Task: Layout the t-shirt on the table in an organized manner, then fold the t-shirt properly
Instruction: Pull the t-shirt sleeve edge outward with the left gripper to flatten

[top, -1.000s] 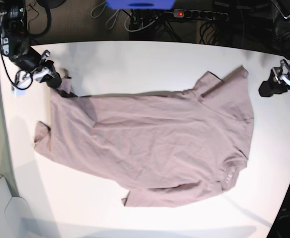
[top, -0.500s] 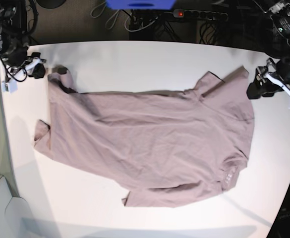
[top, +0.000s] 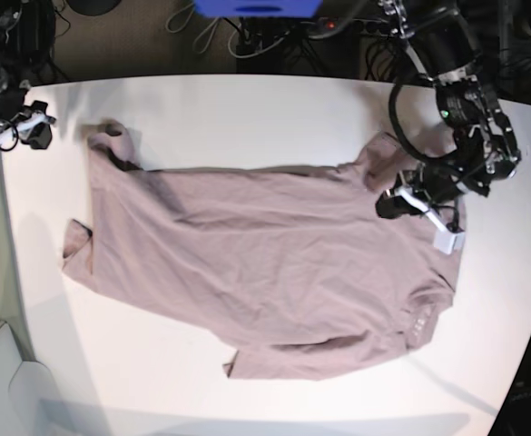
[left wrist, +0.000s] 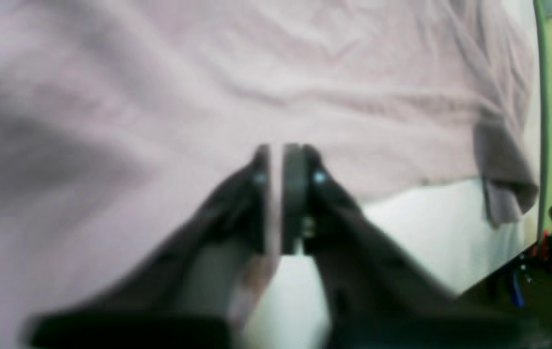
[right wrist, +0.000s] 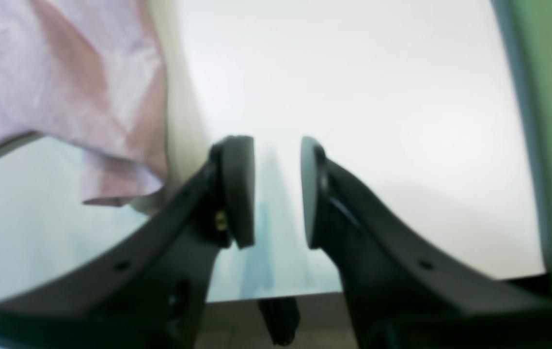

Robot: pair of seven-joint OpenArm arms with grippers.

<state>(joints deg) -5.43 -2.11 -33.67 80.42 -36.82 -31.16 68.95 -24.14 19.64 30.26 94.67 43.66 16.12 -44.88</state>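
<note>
A: The dusty mauve short-sleeved cotton t-shirt [top: 265, 263] lies spread across the middle of the large smooth white table [top: 247, 113], collar toward the lower right of the base view, hem toward the left. Its hem corner at upper left is curled, and the lower sleeve is folded under.

B: What could spoil it from here?

A: In my judgement, the left gripper [top: 388, 205]. It sits over the upper sleeve at right of the base view, and if it drags sideways it could bunch the cloth that lies flat now. The rumpled hem corner, left as it is, would give a crooked fold.

B: Is that gripper holding cloth?

A: Its pads are pressed nearly together in the left wrist view, with shirt fabric behind them. The view is blurred, so I cannot tell whether any cloth is pinched.

B: And the other arm?

A: The right gripper [right wrist: 276, 191] is drawn back to the upper left corner of the table, clear of the shirt, fingers partly apart and holding nothing, pointing over bare tabletop.
</note>
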